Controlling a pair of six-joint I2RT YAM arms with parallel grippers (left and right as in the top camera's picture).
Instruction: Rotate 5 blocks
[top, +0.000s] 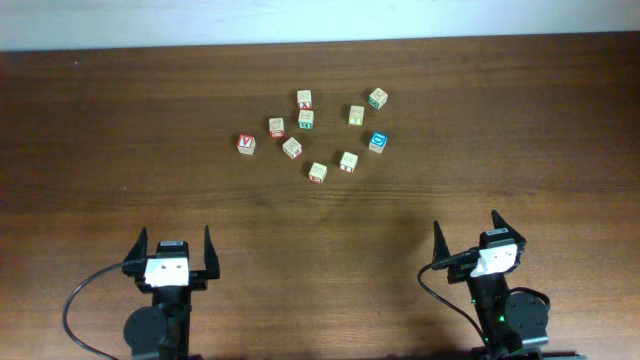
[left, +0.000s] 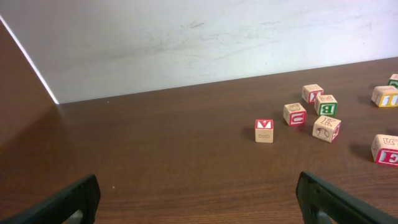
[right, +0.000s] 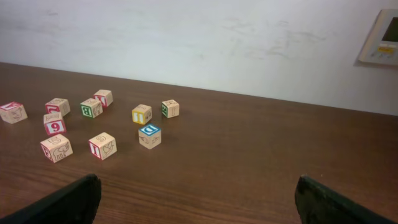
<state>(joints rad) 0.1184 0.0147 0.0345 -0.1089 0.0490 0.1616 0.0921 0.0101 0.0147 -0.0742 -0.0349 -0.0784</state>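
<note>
Several small pale wooden blocks with red or green printed faces lie in a loose cluster at the table's far middle, among them a green-edged block (top: 306, 120) and a red-edged block (top: 348, 161). A block with a blue top face and white letter (top: 378, 142) (right: 150, 136) sits at the cluster's right. My left gripper (top: 175, 240) (left: 198, 199) rests near the front edge, open and holding nothing, well short of the blocks. On the other side, my right gripper (top: 467, 225) (right: 196, 199) stands the same way, open with only bare table between its fingers.
A cube with a solid red top and white letter (top: 245, 143) (left: 264, 130) lies at the cluster's left end. A white wall (left: 186, 43) rises behind the table's far edge, and a pale panel (right: 380, 38) hangs on it at the right.
</note>
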